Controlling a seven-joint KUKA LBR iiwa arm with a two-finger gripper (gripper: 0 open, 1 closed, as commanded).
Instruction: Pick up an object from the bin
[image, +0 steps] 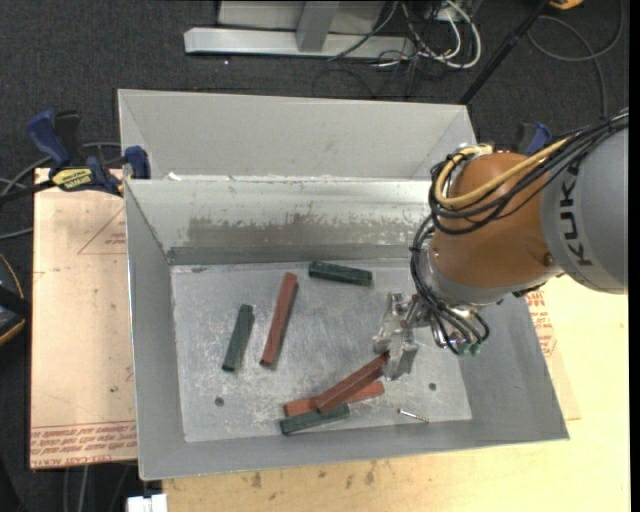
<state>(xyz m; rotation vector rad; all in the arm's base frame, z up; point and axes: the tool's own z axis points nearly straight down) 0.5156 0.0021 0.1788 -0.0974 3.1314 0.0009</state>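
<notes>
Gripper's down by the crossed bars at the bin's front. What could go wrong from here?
1. The gripper sits near one end of a red-brown rectangular bar, not its middle; lifted there, the bar might swing or slip.
2. That bar lies against a second red-brown bar and a dark green rectangular bar, so a pick could drag them.
3. A thin metal pin close by may get knocked.

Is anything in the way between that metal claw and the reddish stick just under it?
Nothing visible is. The end effector sits right at the upper end of the reddish-brown stick near the bin's front. A second reddish stick and a dark green stick lie beside it, toward its lower end.
</notes>
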